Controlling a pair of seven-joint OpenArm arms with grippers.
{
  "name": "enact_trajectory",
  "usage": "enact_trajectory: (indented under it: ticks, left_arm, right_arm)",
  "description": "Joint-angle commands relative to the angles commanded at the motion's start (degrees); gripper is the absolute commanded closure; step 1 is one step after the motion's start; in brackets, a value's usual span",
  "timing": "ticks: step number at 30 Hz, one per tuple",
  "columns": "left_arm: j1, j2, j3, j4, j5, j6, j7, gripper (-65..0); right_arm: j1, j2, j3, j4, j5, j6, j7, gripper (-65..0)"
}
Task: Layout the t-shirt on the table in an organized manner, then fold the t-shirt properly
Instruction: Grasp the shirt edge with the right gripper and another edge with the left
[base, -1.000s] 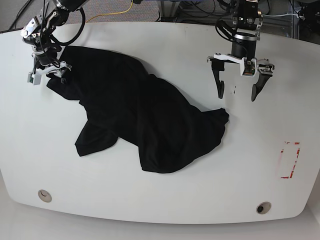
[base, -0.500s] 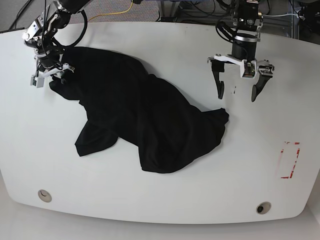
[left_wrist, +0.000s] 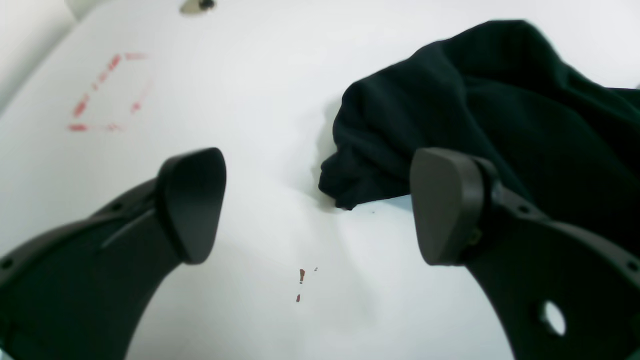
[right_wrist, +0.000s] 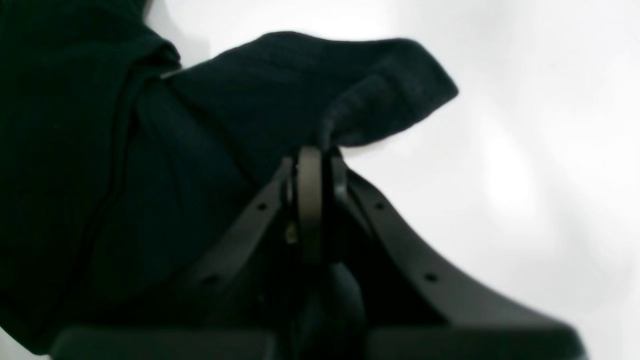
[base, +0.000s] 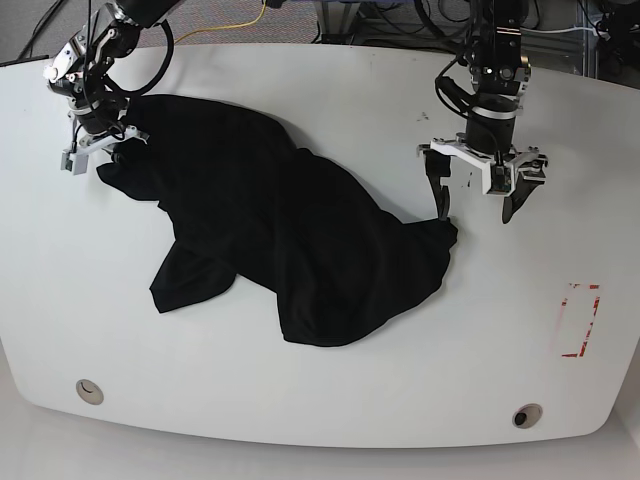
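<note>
The black t-shirt (base: 300, 240) lies crumpled across the middle and left of the white table (base: 300, 400). At its far left corner, my right gripper (base: 97, 150) is shut on a fold of the cloth; the right wrist view shows the t-shirt (right_wrist: 200, 125) pinched at the closed right gripper (right_wrist: 310, 155). My left gripper (base: 475, 208) hangs open just above the shirt's right tip. In the left wrist view, the left gripper (left_wrist: 320, 210) straddles that tip of the t-shirt (left_wrist: 500, 110), with bare table beneath.
A red rectangle marking (base: 580, 320) sits near the right edge, also seen as the red marking (left_wrist: 107, 90). Two grommet holes (base: 89, 391) (base: 526, 415) lie along the front edge. Cables run behind the table's back edge.
My left gripper has moved forward and down to the shirt's right tip, still open. The right gripper has barely shifted, still holding the cloth corner.
</note>
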Motion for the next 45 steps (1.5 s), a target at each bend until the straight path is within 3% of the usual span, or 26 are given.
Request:
enact_trajectory:
  ticks: [6, 28, 31, 33, 35, 45]
  left_arm:
    - [-6.51, 0.0, 0.0, -6.24, -2.37, 0.0, 7.74, -54.9]
    - [-14.51, -2.73, 0.44, -22.95, -2.29, -0.26, 8.0, -54.9]
    - [-15.03, -2.73, 0.53, -23.38, -2.2, -2.55, 8.0, -54.9]
    - [-15.38, -2.73, 1.14, -23.82, -2.11, -5.89, 8.0, -54.9]
    - [-15.38, -2.73, 1.14, -24.0, -2.11, -7.47, 8.0, -54.9]
    - [-15.47, -2.73, 4.66, -24.18, -2.11, -8.18, 8.09, -54.9]
  right_arm:
    - [-0.09, 0.0, 0.0, 0.0, 0.0, 0.0, 0.0, 0.0]
    - [0.09, 0.0, 0.09, 0.18, 0.0, 0.0, 0.0, 0.0]
    - [0.09, 0.0, 0.09, 0.26, 0.0, 0.0, 0.0, 0.0]
    - [0.09, 0.0, 0.09, 0.26, 0.0, 0.0, 0.0, 0.0]
    - [0.09, -0.09, 0.09, 0.26, 0.0, 0.0, 0.0, 0.0]
    - [0.09, -0.09, 0.09, 0.26, 0.0, 0.0, 0.0, 0.0]
